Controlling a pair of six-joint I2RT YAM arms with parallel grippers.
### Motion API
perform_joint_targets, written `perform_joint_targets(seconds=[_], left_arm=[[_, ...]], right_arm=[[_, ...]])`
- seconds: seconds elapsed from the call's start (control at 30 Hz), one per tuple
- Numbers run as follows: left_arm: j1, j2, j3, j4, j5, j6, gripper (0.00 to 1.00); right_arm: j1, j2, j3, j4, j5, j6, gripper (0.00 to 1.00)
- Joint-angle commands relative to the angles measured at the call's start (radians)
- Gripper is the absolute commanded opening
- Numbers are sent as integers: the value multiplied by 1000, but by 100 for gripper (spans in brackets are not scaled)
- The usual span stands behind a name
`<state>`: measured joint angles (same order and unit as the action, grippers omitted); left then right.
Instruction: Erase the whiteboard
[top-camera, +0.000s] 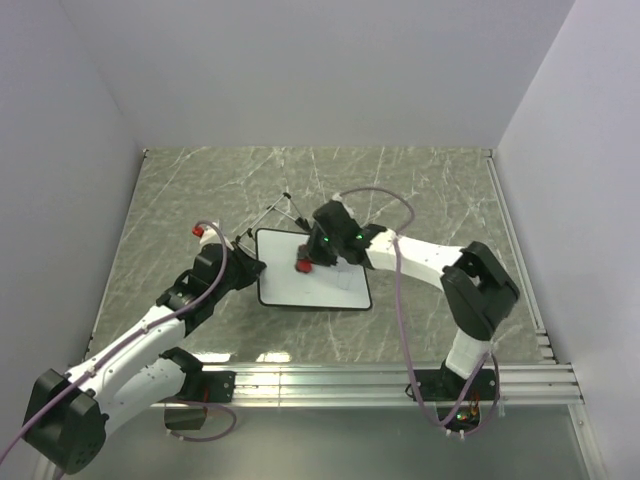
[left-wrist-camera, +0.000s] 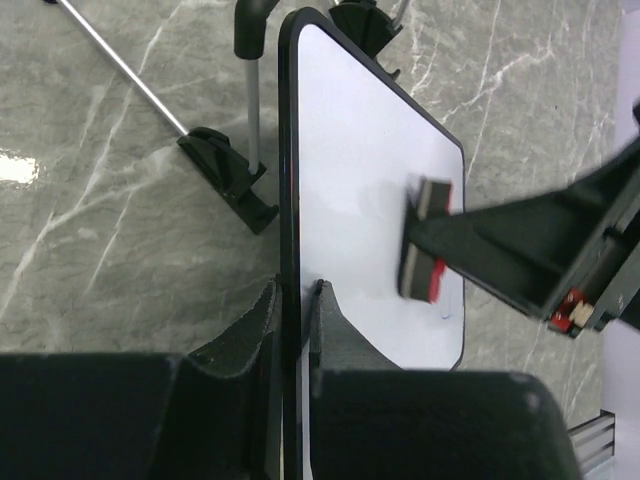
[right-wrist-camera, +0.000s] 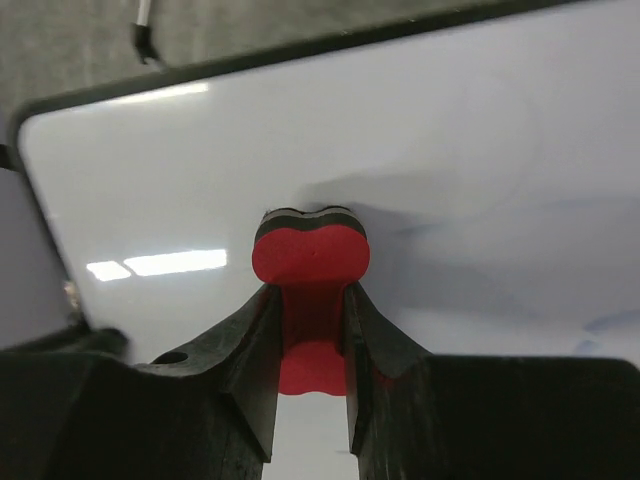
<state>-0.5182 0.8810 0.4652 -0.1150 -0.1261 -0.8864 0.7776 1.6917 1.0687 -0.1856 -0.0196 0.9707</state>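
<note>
The whiteboard (top-camera: 320, 285) is held tilted above the marble table, white with a thin black frame. My left gripper (top-camera: 255, 268) is shut on its left edge; in the left wrist view the frame (left-wrist-camera: 288, 200) runs between the two fingers. My right gripper (top-camera: 310, 262) is shut on the red bow-tie eraser (top-camera: 303, 266) and presses it on the board's upper left part. The right wrist view shows the eraser (right-wrist-camera: 310, 258) pinched at its waist, dark felt side against the board (right-wrist-camera: 450, 140). A faint blue mark (left-wrist-camera: 446, 316) shows near the board's near right corner.
The board's black stand legs and thin metal rods (top-camera: 283, 212) lie on the table just behind it, also in the left wrist view (left-wrist-camera: 228, 175). A small red part (top-camera: 198, 232) sits on my left arm. Walls enclose the table on three sides.
</note>
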Motion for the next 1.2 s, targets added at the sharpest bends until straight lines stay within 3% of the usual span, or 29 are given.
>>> perform_joint_targets(seconds=[0.0, 0.17, 0.4, 0.53, 0.67, 0.87, 1.0, 1.17], left_arm=[[-6, 12, 39, -37, 17, 81, 0], [-5, 19, 55, -40, 9, 87, 0], [-3, 39, 92, -40, 2, 95, 0], [-3, 56, 119, -45, 5, 109, 0], [-3, 61, 124, -43, 6, 113, 0], [-3, 73, 118, -28, 22, 106, 0], [-5, 87, 124, -25, 19, 106, 0], [-5, 95, 145, -34, 17, 115, 0]], right_arm=[[43, 103, 201, -93, -34, -6, 0], [37, 108, 208, -115, -25, -24, 0], [-96, -58, -273, 37, -78, -10, 0], [-185, -79, -411, 127, -166, 14, 0], [-186, -43, -336, 111, -198, 22, 0], [-134, 107, 97, -58, -214, -12, 0], [-94, 198, 259, -143, -212, -10, 0], [-87, 171, 144, -95, -212, 23, 0]])
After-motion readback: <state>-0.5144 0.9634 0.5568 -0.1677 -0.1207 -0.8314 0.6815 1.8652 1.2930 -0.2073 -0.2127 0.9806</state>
